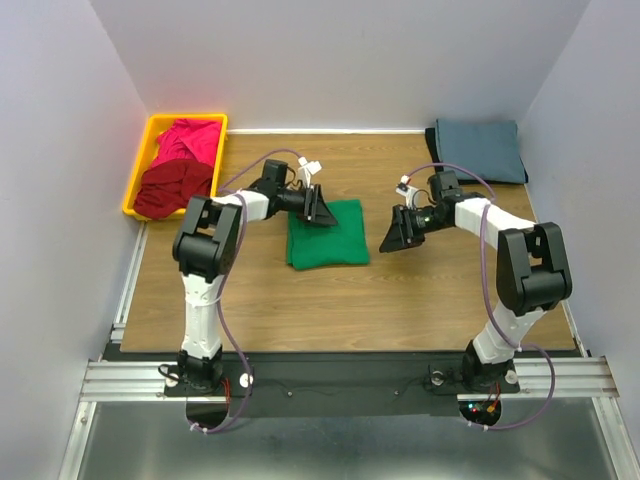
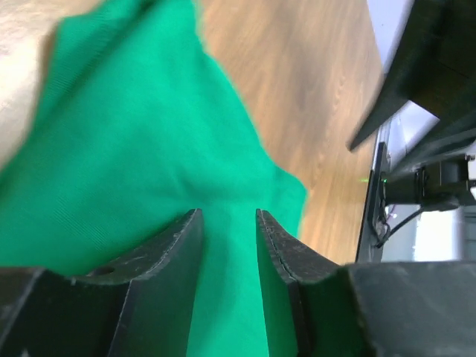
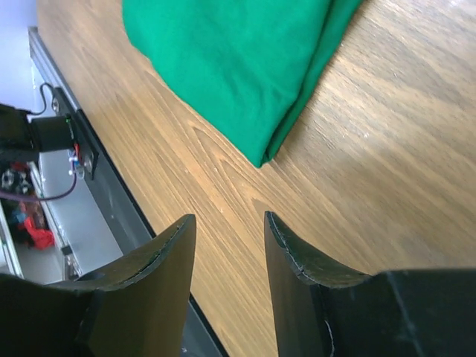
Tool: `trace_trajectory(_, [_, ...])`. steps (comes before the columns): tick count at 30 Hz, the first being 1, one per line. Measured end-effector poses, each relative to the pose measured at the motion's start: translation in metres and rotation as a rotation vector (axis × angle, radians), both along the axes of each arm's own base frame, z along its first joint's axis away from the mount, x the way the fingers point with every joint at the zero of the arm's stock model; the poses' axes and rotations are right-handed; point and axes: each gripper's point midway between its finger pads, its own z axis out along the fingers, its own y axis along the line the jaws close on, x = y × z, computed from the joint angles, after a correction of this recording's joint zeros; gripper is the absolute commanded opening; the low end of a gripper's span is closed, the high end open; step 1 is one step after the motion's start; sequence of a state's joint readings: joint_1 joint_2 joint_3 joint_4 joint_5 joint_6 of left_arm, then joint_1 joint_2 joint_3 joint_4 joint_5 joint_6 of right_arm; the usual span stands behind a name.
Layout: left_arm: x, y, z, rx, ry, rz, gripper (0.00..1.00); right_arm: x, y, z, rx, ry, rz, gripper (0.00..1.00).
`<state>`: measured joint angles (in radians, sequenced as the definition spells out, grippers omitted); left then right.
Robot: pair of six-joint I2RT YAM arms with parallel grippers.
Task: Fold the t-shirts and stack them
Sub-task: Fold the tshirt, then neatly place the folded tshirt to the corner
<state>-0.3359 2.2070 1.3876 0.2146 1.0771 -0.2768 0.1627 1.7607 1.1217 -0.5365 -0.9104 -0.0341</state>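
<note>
The folded green shirt (image 1: 328, 235) lies under the left gripper (image 2: 229, 216), fingers half apart and holding nothing, and just ahead of the right gripper (image 3: 229, 219), likewise parted and empty; both should probably lift straight off so the fold is not dragged. The table (image 1: 260, 300) is smooth wood between pale walls (image 1: 330, 60), with a grey shirt (image 1: 478, 150) folded well behind the right fingers and a bin (image 1: 140, 165) behind the left.
</note>
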Motion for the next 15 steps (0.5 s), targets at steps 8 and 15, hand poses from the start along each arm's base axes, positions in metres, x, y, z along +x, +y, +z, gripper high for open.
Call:
trace_trajectory(8, [-0.036, 0.015, 0.133, 0.165, -0.589, -0.02, 0.55, 0.004, -0.01, 0.001, -0.026, 0.041, -0.139, 0.52])
trace_trajectory(15, [-0.106, -0.026, 0.149, 0.363, -1.046, -0.199, 0.59, 0.014, -0.012, 0.002, -0.021, 0.09, -0.236, 0.59])
